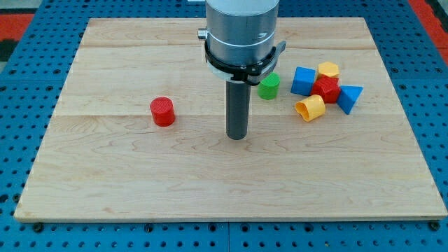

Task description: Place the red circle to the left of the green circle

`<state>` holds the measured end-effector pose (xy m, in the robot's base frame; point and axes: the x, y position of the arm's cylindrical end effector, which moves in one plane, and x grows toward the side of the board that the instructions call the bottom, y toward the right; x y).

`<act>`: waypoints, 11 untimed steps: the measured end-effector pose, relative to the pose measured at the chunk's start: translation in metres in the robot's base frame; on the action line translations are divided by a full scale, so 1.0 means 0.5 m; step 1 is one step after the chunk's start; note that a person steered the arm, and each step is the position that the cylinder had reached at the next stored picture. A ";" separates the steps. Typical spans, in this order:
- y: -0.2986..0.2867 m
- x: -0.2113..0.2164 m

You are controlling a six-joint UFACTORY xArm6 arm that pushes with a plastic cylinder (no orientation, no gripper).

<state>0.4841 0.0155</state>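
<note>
The red circle [162,111] is a short red cylinder standing on the wooden board [140,182] at the view's left of centre. The green circle [268,86] is a small green cylinder right of centre, partly hidden by the arm's grey body. My tip [237,136] rests on the board between them, about a hand's width to the right of the red circle and just below-left of the green circle. It touches neither block.
A tight cluster lies at the view's right: a blue cube [303,80], a yellow block [327,70], a red star-like block [326,89], a blue triangle-like block [349,97] and a yellow block [310,108]. Blue pegboard surrounds the board.
</note>
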 end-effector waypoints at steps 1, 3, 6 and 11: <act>-0.032 0.083; -0.381 0.095; -0.371 -0.032; 0.046 -0.135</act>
